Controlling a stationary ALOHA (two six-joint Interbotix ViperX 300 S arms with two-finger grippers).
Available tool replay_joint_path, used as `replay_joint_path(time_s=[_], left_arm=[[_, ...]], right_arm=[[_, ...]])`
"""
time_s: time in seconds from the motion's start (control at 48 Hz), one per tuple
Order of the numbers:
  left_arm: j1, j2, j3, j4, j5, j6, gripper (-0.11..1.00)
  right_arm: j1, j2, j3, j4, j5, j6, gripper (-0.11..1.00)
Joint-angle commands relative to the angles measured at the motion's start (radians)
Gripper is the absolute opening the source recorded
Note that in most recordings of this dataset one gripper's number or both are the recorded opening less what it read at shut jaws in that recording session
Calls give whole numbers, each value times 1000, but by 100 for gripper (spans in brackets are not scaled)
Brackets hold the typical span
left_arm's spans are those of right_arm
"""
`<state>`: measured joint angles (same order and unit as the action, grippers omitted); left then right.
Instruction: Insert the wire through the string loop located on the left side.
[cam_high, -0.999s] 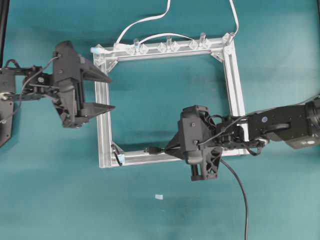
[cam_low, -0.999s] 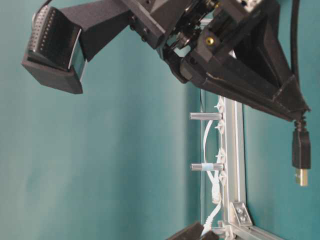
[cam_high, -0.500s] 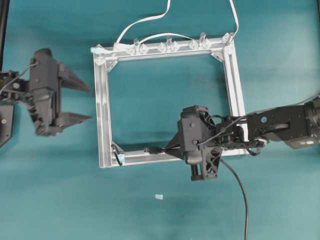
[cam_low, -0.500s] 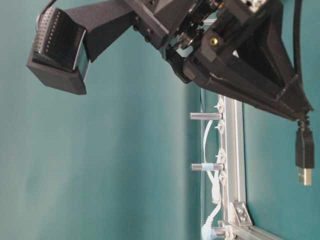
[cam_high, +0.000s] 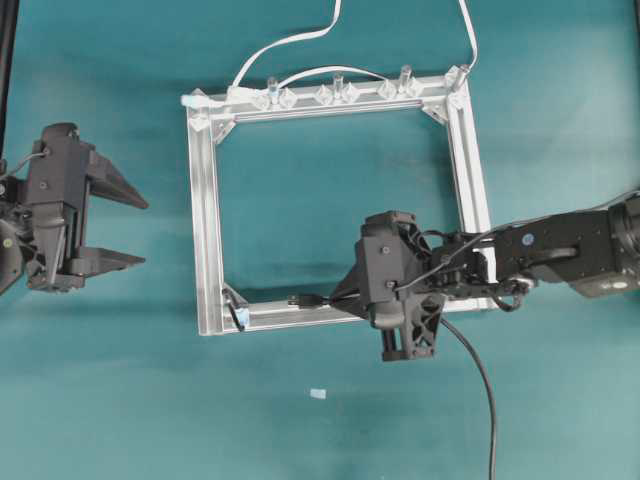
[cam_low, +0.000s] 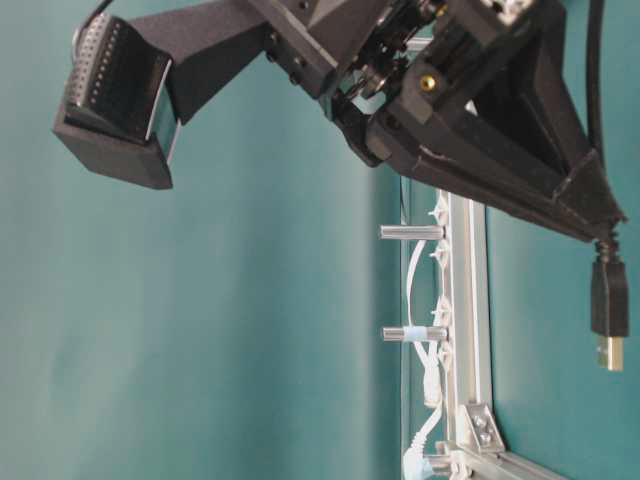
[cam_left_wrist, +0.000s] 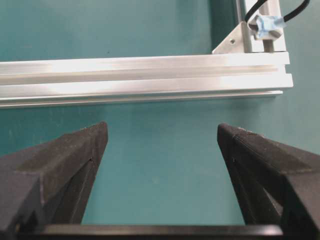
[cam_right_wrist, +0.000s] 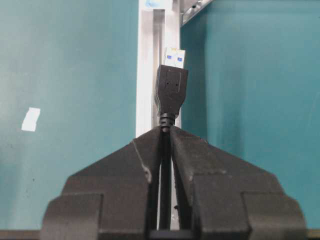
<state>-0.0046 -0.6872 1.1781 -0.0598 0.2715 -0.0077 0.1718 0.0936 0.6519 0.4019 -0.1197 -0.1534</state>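
The wire's black plug (cam_high: 300, 299) with its metal tip (cam_right_wrist: 174, 57) sticks out of my right gripper (cam_high: 337, 297), which is shut on the wire just behind the plug. The plug (cam_low: 608, 300) hovers over the frame's near rail and points left toward the string loop (cam_high: 237, 316). The loop is a thin dark string at the silver bracket of the near-left corner, a short gap from the plug. In the left wrist view the string loop (cam_left_wrist: 252, 10) rises from a pale blue tie at that corner. My left gripper (cam_high: 143, 232) stands open and empty, left of the frame.
The square aluminium frame (cam_high: 205, 220) lies on the teal table. Clear clips, upright posts (cam_high: 337, 80) and white cables (cam_high: 290, 42) run along its far rail. The black wire trails off (cam_high: 485, 390) to the near right. A small white scrap (cam_high: 318, 393) lies in front.
My left gripper has drawn back to the left, from over the frame's left rail to well clear of it, staying open. The right gripper and plug have barely moved.
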Motion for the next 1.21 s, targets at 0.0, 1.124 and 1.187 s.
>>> replay_joint_path(time_s=[0.0, 1.124, 1.187], left_arm=[[-3, -2, -8, 2, -3, -8, 89], [-29, -2, -11, 0, -6, -12, 89], [-29, 0, -11, -2, -8, -14, 89]], right_arm=[[2, -9, -18, -3, -9, -2, 10], [2, 144, -218, -18, -3, -2, 10], [2, 155, -232, -26, -3, -2, 10]])
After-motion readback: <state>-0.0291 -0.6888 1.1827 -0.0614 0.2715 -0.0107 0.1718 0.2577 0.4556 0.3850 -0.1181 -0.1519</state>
